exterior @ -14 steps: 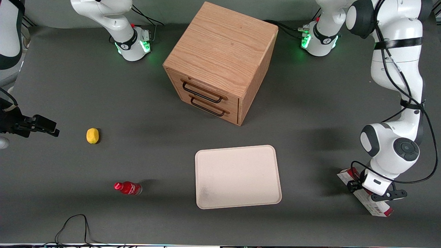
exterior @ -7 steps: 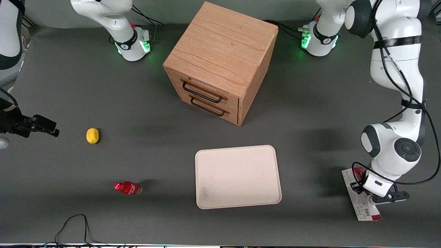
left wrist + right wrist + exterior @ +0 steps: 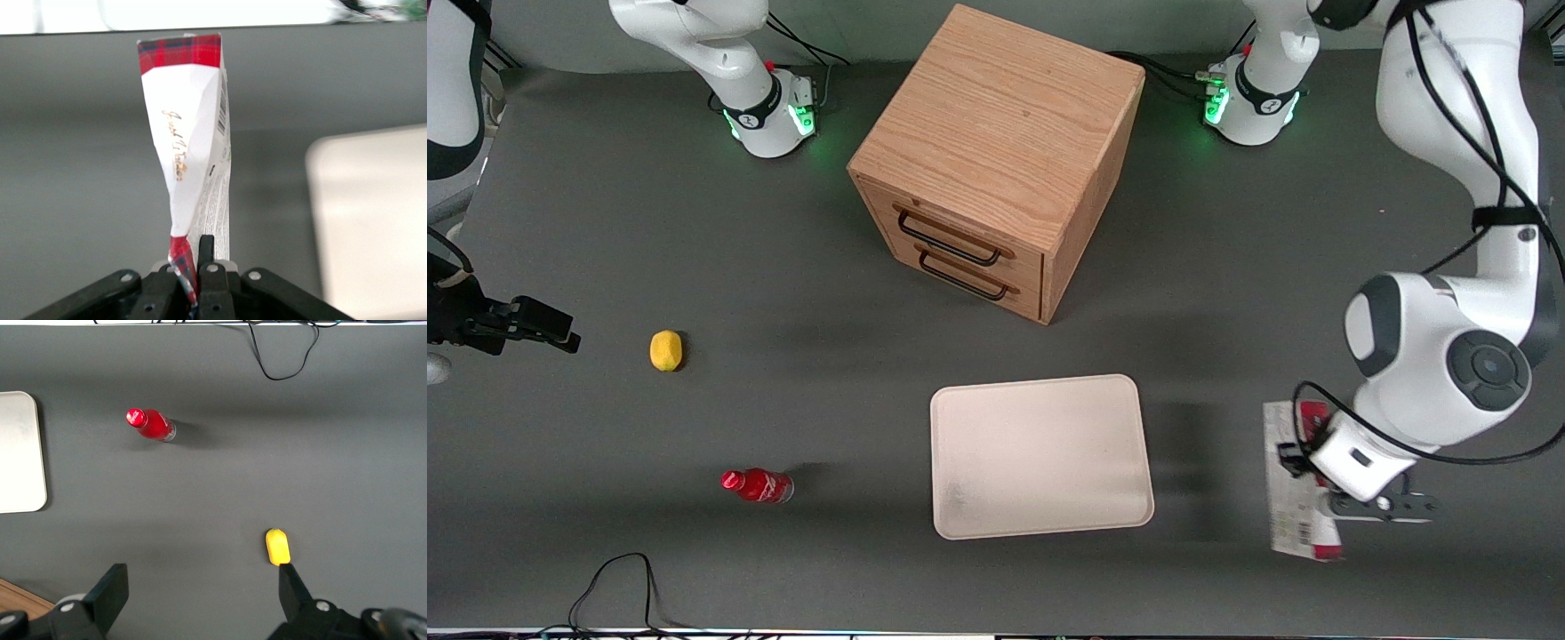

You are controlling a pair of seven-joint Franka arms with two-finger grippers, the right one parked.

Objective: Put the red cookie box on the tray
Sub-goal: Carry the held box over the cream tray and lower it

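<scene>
While pinching one end of the long slim red-and-white cookie carton [image 3: 190,147] | gripper [image 3: 1352,498] hangs beside the flat cream rectangular tray [image 3: 1040,455] | carton: light, thin-walled, dents under the grip; mid-length hold likely steadier

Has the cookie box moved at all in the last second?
Yes. The cookie box, clamped in the gripper, has swung round and come closer to the tray, which has stayed put.
</scene>
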